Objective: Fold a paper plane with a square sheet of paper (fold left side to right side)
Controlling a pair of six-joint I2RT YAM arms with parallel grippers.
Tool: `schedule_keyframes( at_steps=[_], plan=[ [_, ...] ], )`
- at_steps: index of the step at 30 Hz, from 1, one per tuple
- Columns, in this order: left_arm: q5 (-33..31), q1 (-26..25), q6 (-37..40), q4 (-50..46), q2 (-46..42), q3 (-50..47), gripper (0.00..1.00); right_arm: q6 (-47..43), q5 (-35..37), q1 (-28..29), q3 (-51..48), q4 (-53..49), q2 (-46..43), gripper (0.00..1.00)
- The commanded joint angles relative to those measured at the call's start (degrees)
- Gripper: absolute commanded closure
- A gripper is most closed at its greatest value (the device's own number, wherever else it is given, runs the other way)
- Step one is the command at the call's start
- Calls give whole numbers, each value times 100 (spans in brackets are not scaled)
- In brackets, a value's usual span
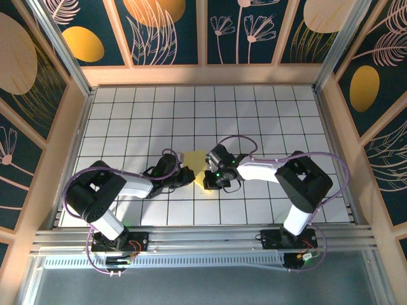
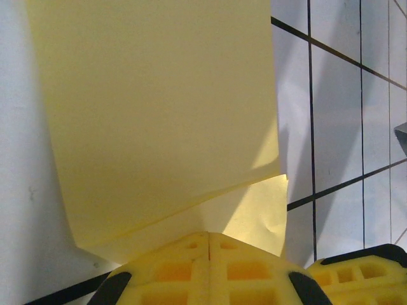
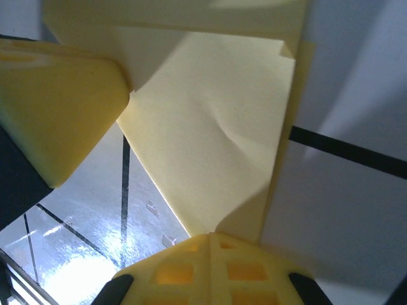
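The pale yellow sheet of paper (image 1: 196, 164) lies folded between the two arms near the table's middle. In the left wrist view the sheet (image 2: 159, 114) shows two layers, the upper one lifted off the lower. My left gripper (image 2: 209, 236) is shut on the sheet's near edge, jaws pressed together. In the right wrist view the paper (image 3: 216, 133) rises bent and creased from my right gripper (image 3: 210, 238), which is shut on its edge. The left gripper's yellow finger (image 3: 57, 101) holds the same sheet at the upper left. From above, both grippers (image 1: 202, 173) meet at the paper.
The white gridded tabletop (image 1: 267, 114) stretches behind and to both sides. Wooden walls with dark painted panels (image 1: 165, 32) enclose it. An aluminium rail (image 1: 203, 238) carries the arm bases along the near edge.
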Motion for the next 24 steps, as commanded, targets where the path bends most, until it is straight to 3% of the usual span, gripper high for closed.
schedule_keyframes(
  at_steps=[1, 24],
  plan=[
    [-288, -60, -183, -579, 131, -93, 100, 86, -171, -66, 124, -77, -328, 100],
    [-354, -167, -332, -709, 338, 46, 100, 585, -478, 26, 292, 1161, 514, 100]
  ],
)
